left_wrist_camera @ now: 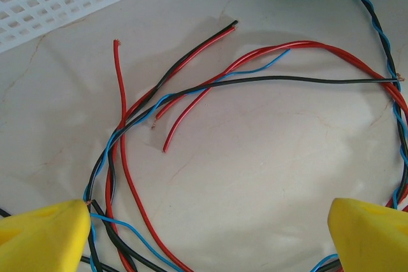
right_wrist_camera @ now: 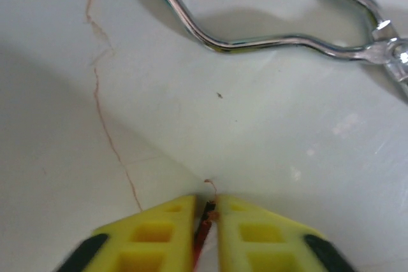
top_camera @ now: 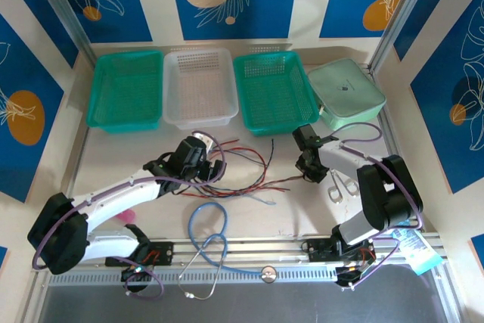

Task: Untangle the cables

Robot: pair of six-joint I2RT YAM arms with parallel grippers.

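Thin red, black and blue cables [top_camera: 249,175] lie loosely tangled on the pale table between the two arms. In the left wrist view the cables [left_wrist_camera: 191,87] curl in a wide ring, with several cut ends pointing toward the white basket. My left gripper [top_camera: 203,158] hovers over the left side of the tangle. It is open [left_wrist_camera: 207,240], with bare table between its yellow fingertips [left_wrist_camera: 44,237] and strands passing beside the left one. My right gripper [top_camera: 308,174] sits at the tangle's right end. It is shut [right_wrist_camera: 205,211] on the tip of a red and black cable [right_wrist_camera: 203,221], frayed copper poking out.
Two green baskets [top_camera: 125,88] [top_camera: 274,90] and a white basket [top_camera: 198,85] line the back, with a pale green pouch [top_camera: 345,92] at the right. A light-blue looped tube [top_camera: 208,225] lies near the front rail. A metal tool [top_camera: 342,185] [right_wrist_camera: 255,36] rests by the right arm.
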